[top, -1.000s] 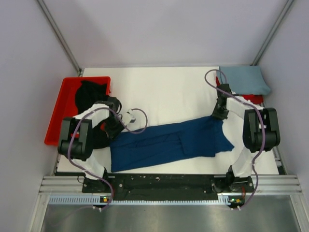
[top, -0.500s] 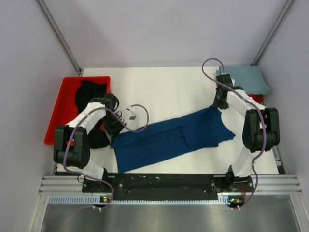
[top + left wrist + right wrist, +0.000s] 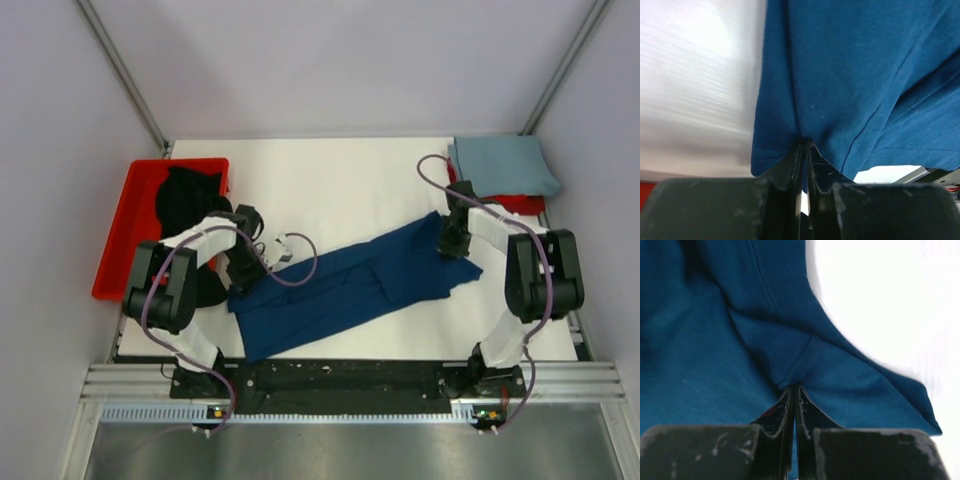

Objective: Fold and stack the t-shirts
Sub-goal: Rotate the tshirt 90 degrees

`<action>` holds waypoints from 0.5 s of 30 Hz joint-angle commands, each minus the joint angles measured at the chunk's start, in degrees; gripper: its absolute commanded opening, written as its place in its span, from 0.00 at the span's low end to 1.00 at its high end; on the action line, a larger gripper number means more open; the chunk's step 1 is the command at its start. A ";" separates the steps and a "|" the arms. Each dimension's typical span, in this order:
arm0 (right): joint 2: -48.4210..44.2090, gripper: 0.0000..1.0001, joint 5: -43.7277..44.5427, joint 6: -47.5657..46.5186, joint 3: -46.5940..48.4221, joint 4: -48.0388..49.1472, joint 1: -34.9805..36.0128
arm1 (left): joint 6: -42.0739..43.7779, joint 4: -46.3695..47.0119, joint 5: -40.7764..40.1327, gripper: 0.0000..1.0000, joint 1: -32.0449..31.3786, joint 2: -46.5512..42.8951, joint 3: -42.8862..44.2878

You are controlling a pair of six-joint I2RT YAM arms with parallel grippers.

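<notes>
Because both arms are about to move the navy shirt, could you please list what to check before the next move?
1. Grip of left claw on navy shirt: ok, shut on pinched cloth.
2. Grip of right claw on the shirt: ok, shut on cloth.
3. Shirt lying flat: not ok, it is creased and slanted across the table.
4. Free table space behind the shirt: ok.
5. Gap between grey-blue shirt and navy shirt: ok.
6. Contact between black shirt and left arm: cannot tell, the arm hides part of it.
</notes>
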 commanded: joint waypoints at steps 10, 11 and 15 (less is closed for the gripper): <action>40.00 0.04 -14.79 -0.93 59.44 -7.47 7.23 | 4.98 -9.99 14.27 0.20 -6.57 -11.68 -9.42; 41.15 0.06 -14.79 -1.02 63.05 -8.27 7.23 | 5.60 -11.31 17.34 0.22 -8.15 -13.00 -8.64; 35.65 0.11 -10.42 -4.00 63.19 -8.98 7.14 | 7.36 -14.48 19.75 0.23 -8.79 -16.78 -4.24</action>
